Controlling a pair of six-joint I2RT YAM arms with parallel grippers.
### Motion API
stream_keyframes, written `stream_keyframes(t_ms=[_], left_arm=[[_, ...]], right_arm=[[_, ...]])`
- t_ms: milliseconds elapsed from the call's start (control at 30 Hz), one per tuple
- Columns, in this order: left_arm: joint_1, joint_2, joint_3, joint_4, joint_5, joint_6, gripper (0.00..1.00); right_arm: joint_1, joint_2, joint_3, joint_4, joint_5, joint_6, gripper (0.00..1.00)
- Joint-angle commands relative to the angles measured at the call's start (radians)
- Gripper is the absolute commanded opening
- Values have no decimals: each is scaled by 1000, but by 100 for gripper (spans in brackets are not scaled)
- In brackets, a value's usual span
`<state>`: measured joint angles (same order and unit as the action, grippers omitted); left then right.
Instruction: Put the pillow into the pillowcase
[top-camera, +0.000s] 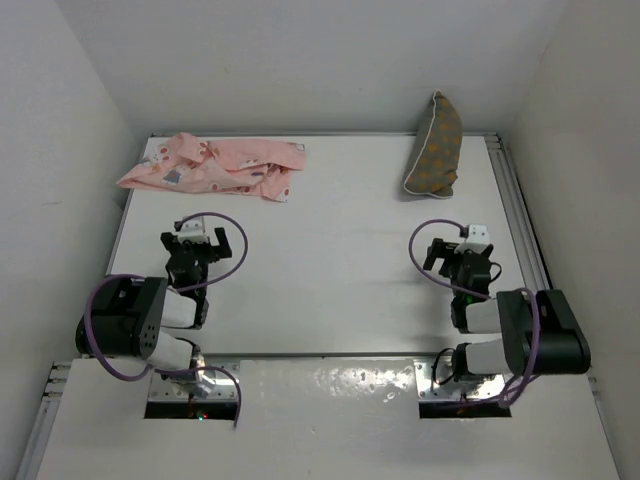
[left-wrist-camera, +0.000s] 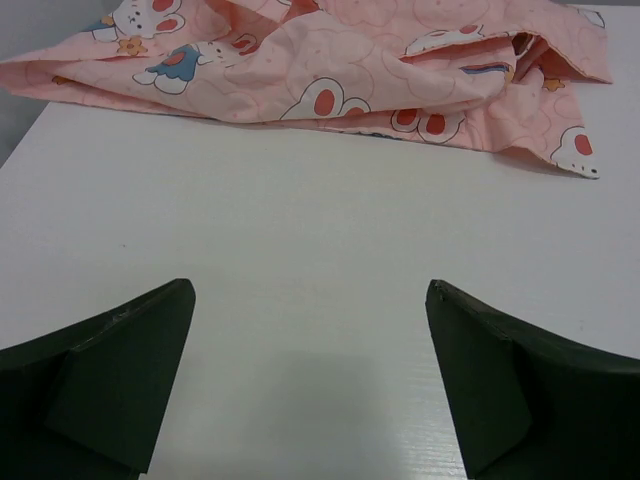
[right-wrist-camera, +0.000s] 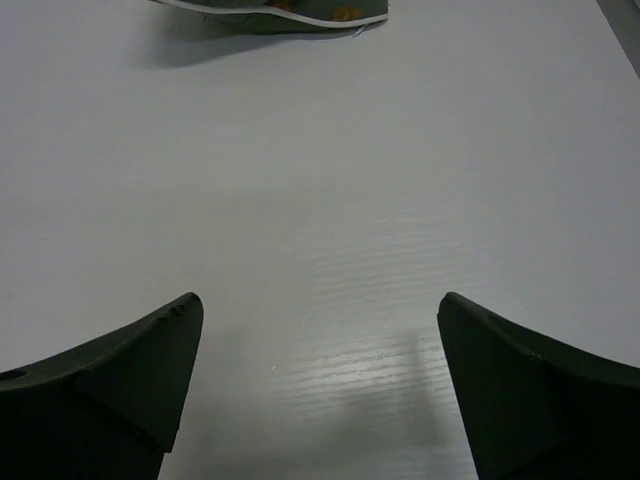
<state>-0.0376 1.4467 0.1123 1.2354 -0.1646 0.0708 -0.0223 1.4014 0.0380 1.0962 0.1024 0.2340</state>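
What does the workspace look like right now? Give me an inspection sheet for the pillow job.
Surface: white table, no stains seen.
Job's things: pillowcase crumpled at far left; pillow at far right, apparently propped against the back wall.
Clutter: nothing seen.
Grippers: left gripper and right gripper both have jaws open, holding nothing.
Cables: purple cables loop beside each arm, clear of the cloth.
Surroundings: white walls on three sides; metal rail along the right edge.

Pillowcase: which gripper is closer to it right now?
Left. The left gripper, open, sits just on the near side of the pillowcase at the far left of the table. The right gripper, also open, is across the table, nearer the pillow.
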Motion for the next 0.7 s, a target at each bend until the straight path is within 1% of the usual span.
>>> stream_keyframes(t_ms=[0, 33, 67, 100, 133, 167, 200, 233, 267, 300, 333, 367, 400, 433, 467, 500, 533, 567, 600, 633, 667], left_arm=[[5, -5, 17, 53, 10, -6, 100], [5, -6, 15, 53, 10, -6, 100], [5, -5, 16, 53, 10, -6, 100], [5, -6, 17, 55, 10, -6, 100], [5, -6, 13, 56, 11, -8, 100], [5, -6, 16, 53, 45, 4, 100], [7, -23, 12, 55, 97, 30, 100], [11, -54, 13, 6, 219, 70, 100], [19, -101, 44, -114, 287, 101, 100], [25, -196, 176, -260, 348, 125, 100], [24, -219, 269, -605, 502, 284, 100], [21, -220, 379, -795, 586, 437, 100], [2, -172, 594, -968, 640, 581, 100], [-10, -133, 690, -1280, 640, 797, 100], [-24, -99, 811, -1327, 513, 823, 100], [-56, -39, 841, -1321, 376, 792, 100], [-70, -5, 871, -1270, 76, 679, 100], [-73, 33, 970, -1280, -34, 631, 100], [-62, 123, 1053, -1338, -85, 589, 100], [-47, 177, 1142, -1545, -57, 554, 98], [-35, 219, 1297, -1635, -20, 506, 98]], right_arm=[[56, -114, 28, -156, 31, -42, 99], [97, -193, 142, -397, 40, -82, 99], [122, -220, 201, -477, 36, -116, 99], [152, -238, 299, -580, 17, -216, 99], [213, -257, 348, -611, 23, -287, 99], [247, -257, 399, -633, 51, -344, 99], [274, -248, 509, -660, 162, -419, 99], [309, -204, 569, -671, 245, -423, 99], [317, -170, 639, -683, 341, -394, 99], [317, -136, 827, -799, 437, -252, 99], [283, -93, 940, -923, 521, -154, 99], [244, 0, 1068, -1064, 413, -90, 99], [195, 58, 1305, -1327, 223, -58, 90], [121, 124, 1409, -1422, -134, -56, 66], [104, 260, 1509, -1481, -173, -24, 34], [91, 324, 1666, -1569, -147, 108, 13], [70, 384, 1729, -1611, -82, 152, 15], [64, 448, 1801, -1654, -34, 190, 31], [59, 559, 1924, -1724, 20, 255, 82], [59, 606, 1971, -1748, 64, 281, 98], [58, 643, 2002, -1750, 116, 298, 99]])
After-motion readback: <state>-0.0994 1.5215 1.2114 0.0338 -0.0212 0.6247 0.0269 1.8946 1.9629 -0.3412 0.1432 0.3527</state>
